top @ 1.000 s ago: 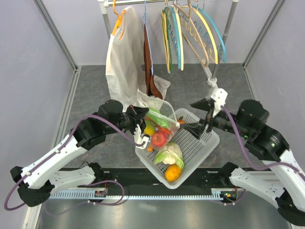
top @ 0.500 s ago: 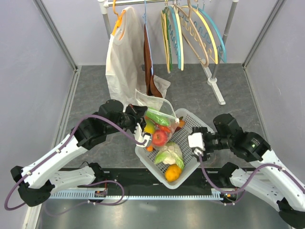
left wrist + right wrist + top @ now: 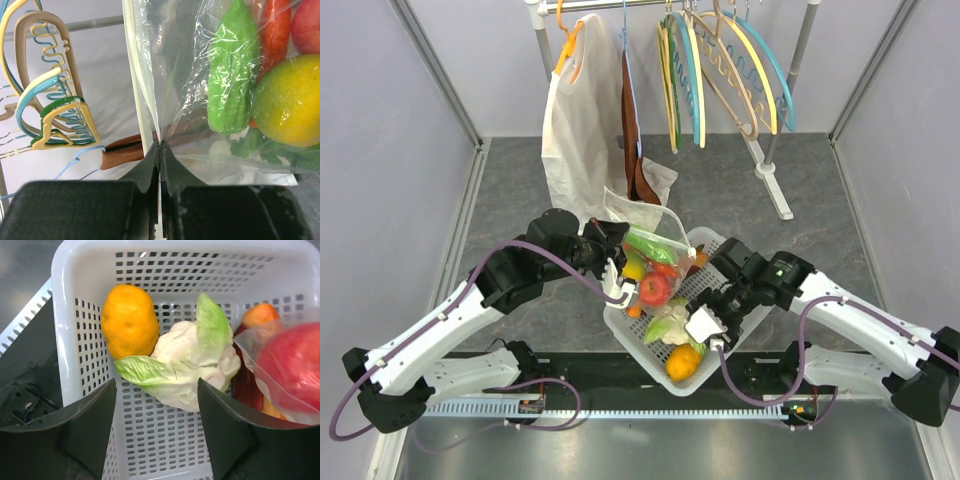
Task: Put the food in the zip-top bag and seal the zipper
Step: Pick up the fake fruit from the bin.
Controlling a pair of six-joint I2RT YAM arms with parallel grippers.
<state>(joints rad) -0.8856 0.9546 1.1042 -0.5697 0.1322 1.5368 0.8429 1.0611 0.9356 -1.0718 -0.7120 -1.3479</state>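
Observation:
The zip-top bag (image 3: pixel 655 228) hangs over the basket's left corner, and my left gripper (image 3: pixel 616 280) is shut on its edge. In the left wrist view the jaws (image 3: pixel 160 146) pinch the clear film beside a pale strip, likely the zipper (image 3: pixel 136 80). Inside the bag are a green cucumber (image 3: pixel 232 75), a yellow piece (image 3: pixel 290 100) and a red apple (image 3: pixel 654 290). A cauliflower (image 3: pixel 192 360) and an orange pepper (image 3: pixel 129 320) lie in the basket. My right gripper (image 3: pixel 156 385) stands open just short of the cauliflower, its fingers either side of the leaf.
The white lattice basket (image 3: pixel 745 300) sits at the table's front centre. Behind it stands a clothes rail with a white garment (image 3: pixel 578 120), a brown garment (image 3: pixel 635 150) and several coloured hangers (image 3: pixel 720 70). The rail's foot (image 3: pixel 775 190) is at the back right.
My right arm swung from the back right down over the basket, ending above the cauliflower with its jaws narrower. The left gripper and the bag stayed put.

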